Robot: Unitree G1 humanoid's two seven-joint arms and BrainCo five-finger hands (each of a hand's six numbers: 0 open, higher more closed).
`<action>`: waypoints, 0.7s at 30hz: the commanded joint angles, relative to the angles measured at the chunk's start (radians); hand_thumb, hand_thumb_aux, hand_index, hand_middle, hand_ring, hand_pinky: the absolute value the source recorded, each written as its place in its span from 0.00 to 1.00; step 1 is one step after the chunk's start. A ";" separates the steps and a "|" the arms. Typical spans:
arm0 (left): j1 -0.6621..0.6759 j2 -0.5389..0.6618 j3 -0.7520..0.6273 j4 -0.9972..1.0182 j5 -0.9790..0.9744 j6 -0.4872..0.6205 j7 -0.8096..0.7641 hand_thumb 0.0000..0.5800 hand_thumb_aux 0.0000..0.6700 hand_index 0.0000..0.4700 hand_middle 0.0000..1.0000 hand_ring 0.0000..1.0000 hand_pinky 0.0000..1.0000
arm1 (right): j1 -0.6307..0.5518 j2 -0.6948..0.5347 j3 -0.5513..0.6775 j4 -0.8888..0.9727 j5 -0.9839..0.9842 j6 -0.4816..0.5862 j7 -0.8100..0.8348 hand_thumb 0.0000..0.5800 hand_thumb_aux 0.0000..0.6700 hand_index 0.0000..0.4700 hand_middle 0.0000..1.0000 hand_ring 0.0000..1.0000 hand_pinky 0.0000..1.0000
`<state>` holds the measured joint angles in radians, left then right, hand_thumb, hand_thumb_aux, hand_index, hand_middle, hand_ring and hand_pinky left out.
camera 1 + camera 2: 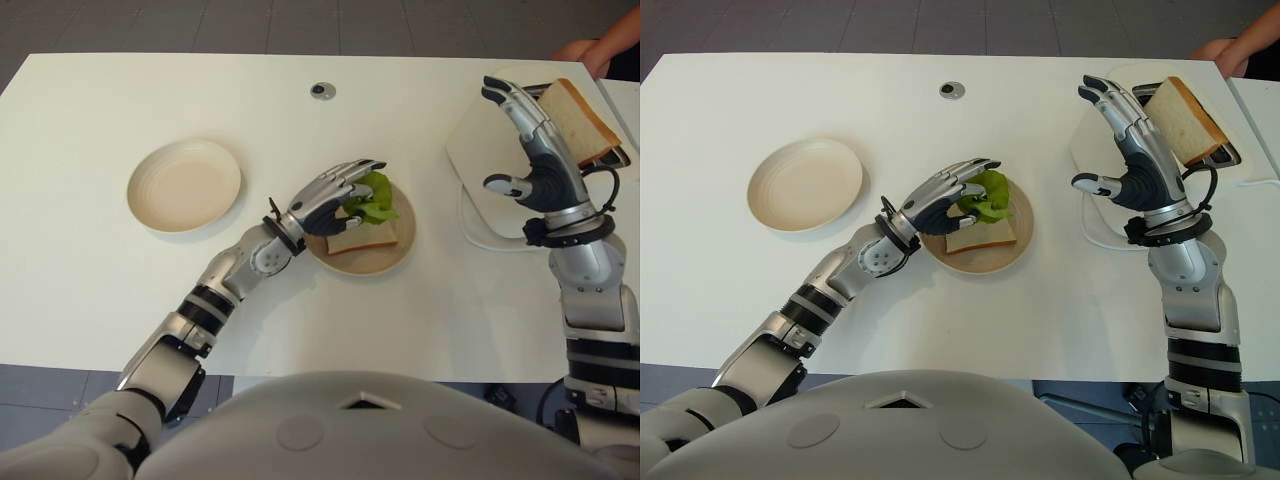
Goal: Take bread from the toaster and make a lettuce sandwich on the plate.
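Note:
A tan plate (392, 259) near the table's middle carries one slice of bread (361, 239). My left hand (333, 198) hovers over the plate's left side with its fingers curled around a green lettuce leaf (379, 196), which hangs just above the slice. At the far right lies a white toaster (476, 135) with a second bread slice (579, 121) sticking out of its slot. My right hand (531, 152) stands upright beside that slice, fingers spread and straight, holding nothing.
An empty cream plate (185, 185) sits to the left. A small round grommet (322, 90) is set in the table at the back. The toaster's cable (478, 231) loops by my right wrist. A person's arm (603, 44) rests at the far right corner.

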<state>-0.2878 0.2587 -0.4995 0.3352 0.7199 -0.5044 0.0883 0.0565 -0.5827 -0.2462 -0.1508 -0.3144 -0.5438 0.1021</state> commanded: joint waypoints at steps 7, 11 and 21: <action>-0.038 -0.023 -0.095 0.234 0.029 -0.004 -0.038 1.00 1.00 1.00 0.00 0.00 0.00 | -0.056 -0.010 -0.241 -0.088 0.032 0.143 -0.099 0.00 0.00 0.00 0.00 0.00 0.00; -0.037 -0.025 -0.104 0.234 0.009 -0.017 -0.058 0.03 0.02 0.02 0.00 0.00 0.00 | -0.055 -0.111 -0.236 0.107 -0.200 0.259 -0.175 0.00 0.00 0.00 0.00 0.00 0.00; 0.003 0.030 -0.073 0.094 -0.039 0.002 -0.132 0.00 0.00 0.00 0.00 0.00 0.00 | -0.121 -0.206 -0.010 0.457 -0.326 0.281 -0.223 0.19 0.10 0.10 0.00 0.00 0.00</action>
<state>-0.3127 0.2659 -0.5808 0.4455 0.6854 -0.5251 -0.0179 -0.0752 -0.7792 -0.2981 0.2737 -0.6296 -0.2672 -0.1365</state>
